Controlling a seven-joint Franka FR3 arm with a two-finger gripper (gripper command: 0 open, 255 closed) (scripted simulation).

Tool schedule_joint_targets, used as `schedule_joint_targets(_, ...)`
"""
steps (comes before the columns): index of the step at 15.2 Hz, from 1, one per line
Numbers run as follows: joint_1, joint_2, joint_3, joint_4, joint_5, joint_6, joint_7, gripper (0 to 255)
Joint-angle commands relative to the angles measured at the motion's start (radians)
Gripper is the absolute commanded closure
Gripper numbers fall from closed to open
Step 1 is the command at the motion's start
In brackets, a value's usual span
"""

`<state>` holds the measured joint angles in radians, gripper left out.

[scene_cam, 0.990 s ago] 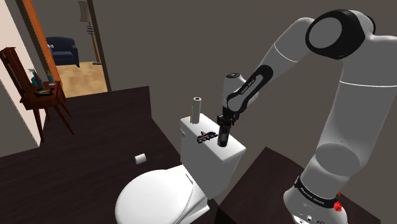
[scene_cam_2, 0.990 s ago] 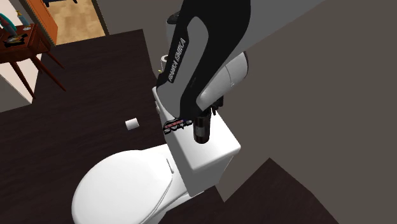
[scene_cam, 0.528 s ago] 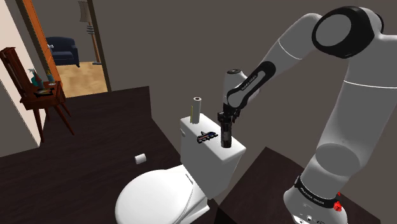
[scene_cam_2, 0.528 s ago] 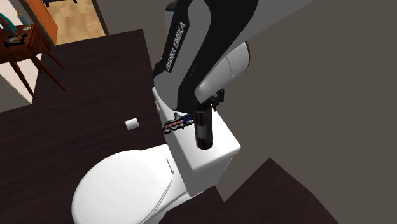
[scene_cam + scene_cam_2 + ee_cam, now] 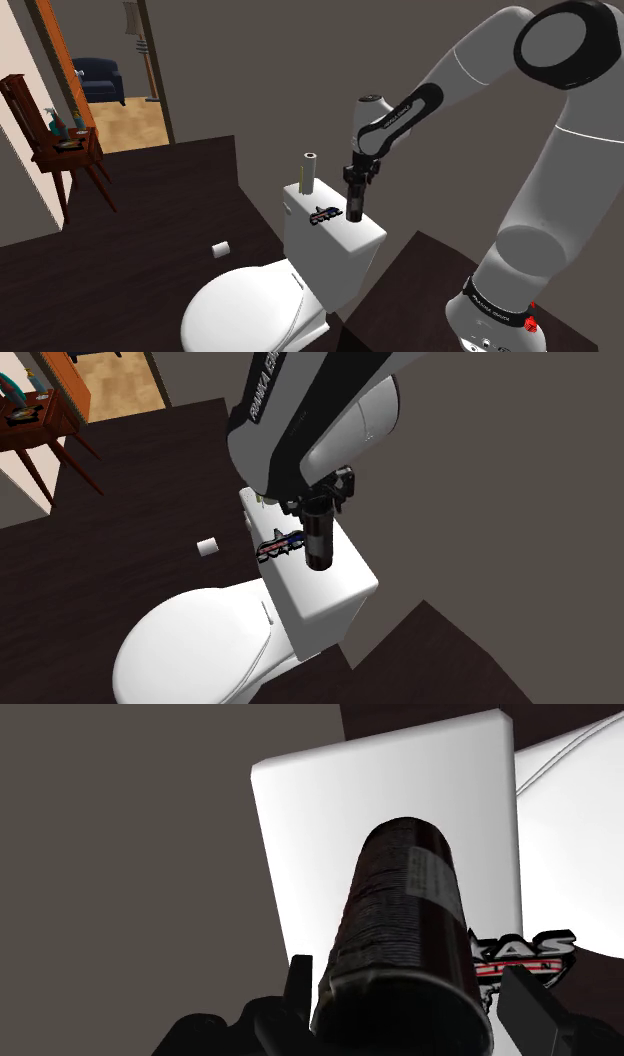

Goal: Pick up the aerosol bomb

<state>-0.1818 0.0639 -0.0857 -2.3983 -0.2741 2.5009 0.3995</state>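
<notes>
The jaws clasp the dark can (image 5: 354, 200) over the tank (image 5: 335, 255). The wrist view shows its pale label (image 5: 430, 876); the shoulder view, a roll (image 5: 310, 172) at the can's ten o'clock.

Bathroom in a home. A white toilet (image 5: 245, 310) with closed lid and tank (image 5: 335, 248) stands against a grey wall (image 5: 250, 70) on a dark floor (image 5: 130, 240). A small paper roll (image 5: 221, 248) lies on the floor beside the bowl, and a tall roll (image 5: 309, 172) stands upright on the tank. A wood-framed doorway (image 5: 60, 60) opens onto a room with a light wooden floor (image 5: 125, 122) and a blue armchair (image 5: 98, 78). A wooden side table (image 5: 70, 150) bearing bottles stands near the doorway.
</notes>
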Motion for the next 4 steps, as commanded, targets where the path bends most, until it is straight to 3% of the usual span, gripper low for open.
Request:
schedule_joint_targets(1,0.0,-0.022,0.001,0.003,0.006,-0.025,-0.008,255)
schedule_joint_targets(4,0.001,-0.034,0.001,0.007,0.009,-0.04,-0.012,255)
